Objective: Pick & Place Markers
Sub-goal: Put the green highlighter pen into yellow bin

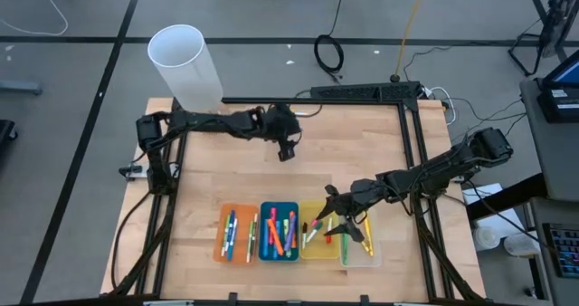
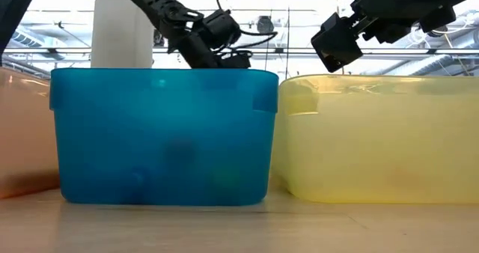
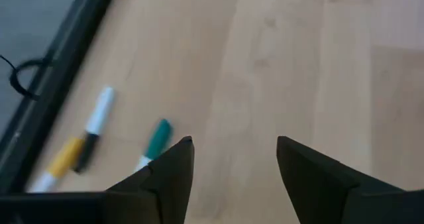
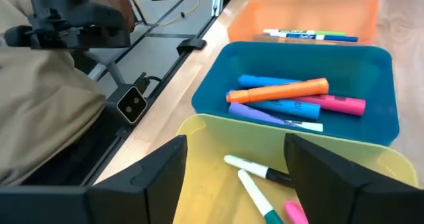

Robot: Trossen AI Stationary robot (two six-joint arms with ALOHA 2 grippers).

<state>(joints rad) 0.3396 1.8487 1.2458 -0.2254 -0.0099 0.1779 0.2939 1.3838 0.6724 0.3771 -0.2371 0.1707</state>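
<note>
While both arms hang over the wooden table (image 1: 208, 197), four box-shaped plastic trays sit in a row near its front edge. From left to right they are the orange tray (image 1: 237, 232), the blue tray (image 1: 280, 231), the yellow tray (image 1: 317, 231) and the clear tray (image 1: 360, 248). They touch side by side and have smooth, see-through walls.

Thin markers (image 4: 285, 91) lie in the trays. Seen from the right wrist, the orange tray holds about two long thin pens. The blue tray holds about five fat ones: blue, orange, another blue, pink and purple. The yellow tray shows two white pens with dark and green caps, and the pink tip of one more. About three lie in the clear tray.

At the back of the table, the left gripper (image 1: 287, 149) hangs over bare wood with its two dark pointed fingers (image 3: 173, 164) apart and nothing between them. Three loose pens (image 3: 93, 124) lie on the wood near it, one white and black, one with a yellow end, one with a green cap.

Over the yellow tray, the right gripper (image 1: 336, 214) has its fingers spread wide and holds nothing.

One tall white tube (image 1: 185, 63) stands at the table's back left corner.
</note>
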